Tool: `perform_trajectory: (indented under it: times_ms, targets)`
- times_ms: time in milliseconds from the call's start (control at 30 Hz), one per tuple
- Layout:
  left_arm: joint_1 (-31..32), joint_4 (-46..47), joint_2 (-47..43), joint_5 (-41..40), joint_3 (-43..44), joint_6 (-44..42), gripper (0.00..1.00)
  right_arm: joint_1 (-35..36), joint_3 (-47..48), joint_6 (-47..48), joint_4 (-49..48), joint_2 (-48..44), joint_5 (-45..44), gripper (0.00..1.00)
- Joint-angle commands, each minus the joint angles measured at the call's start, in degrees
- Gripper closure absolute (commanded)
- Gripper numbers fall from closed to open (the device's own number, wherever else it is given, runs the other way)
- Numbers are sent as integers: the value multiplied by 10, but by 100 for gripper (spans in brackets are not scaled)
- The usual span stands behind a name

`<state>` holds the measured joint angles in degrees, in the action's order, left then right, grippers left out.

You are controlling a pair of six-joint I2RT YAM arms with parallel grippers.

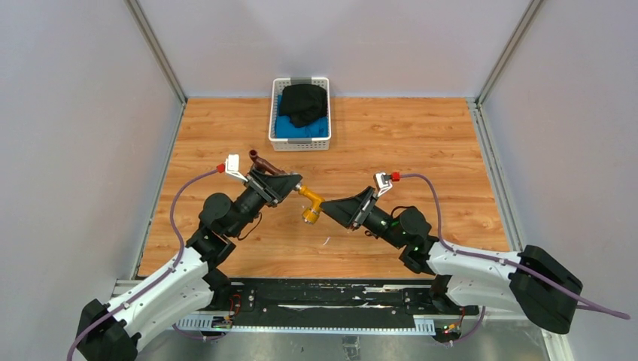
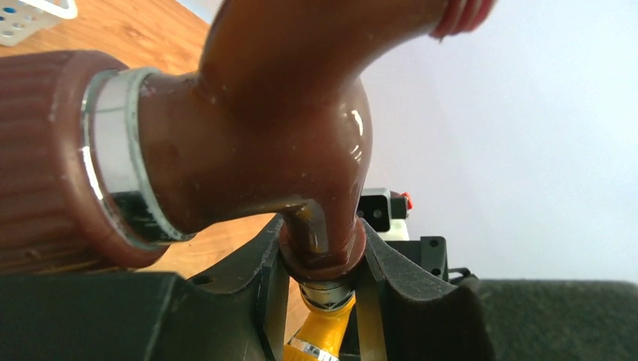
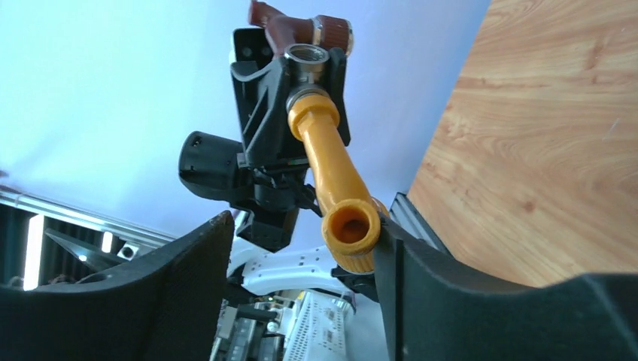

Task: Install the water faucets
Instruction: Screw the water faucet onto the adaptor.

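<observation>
My left gripper [image 1: 284,183] is shut on the base of the dark reddish-brown faucet [image 1: 258,159], held above the wooden table. In the left wrist view the brown faucet [image 2: 263,128] fills the frame, its neck clamped between my fingers [image 2: 410,278]. A silvery threaded fitting [image 2: 328,294] joins it to the brass-yellow faucet [image 2: 320,335] below. The yellow faucet [image 1: 310,204] hangs between both grippers. My right gripper [image 1: 332,205] is open around its spout. In the right wrist view the yellow spout end [image 3: 350,228] rests against my right finger [image 3: 451,293]; the left finger [image 3: 150,301] stands apart.
A white basket [image 1: 300,145] with black and blue cloth stands at the back middle of the table; its corner also shows in the left wrist view [image 2: 37,11]. Grey walls enclose the table on three sides. A black rail [image 1: 323,297] runs along the near edge.
</observation>
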<state>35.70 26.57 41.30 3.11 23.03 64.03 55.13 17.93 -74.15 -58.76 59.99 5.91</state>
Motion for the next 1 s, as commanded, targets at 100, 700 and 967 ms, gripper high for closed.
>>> perform_trajectory:
  times_ms: [100,700,967]
  targets:
    - [-8,-43,-18,-111,-3,9,100,-10,-7,-55,-57,-6,38,27]
    - [-9,-240,3,-118,129,23,100,21,66,554,476,-282,-92,29]
    - [-9,-270,63,-86,156,42,100,118,96,823,416,-200,-201,24]
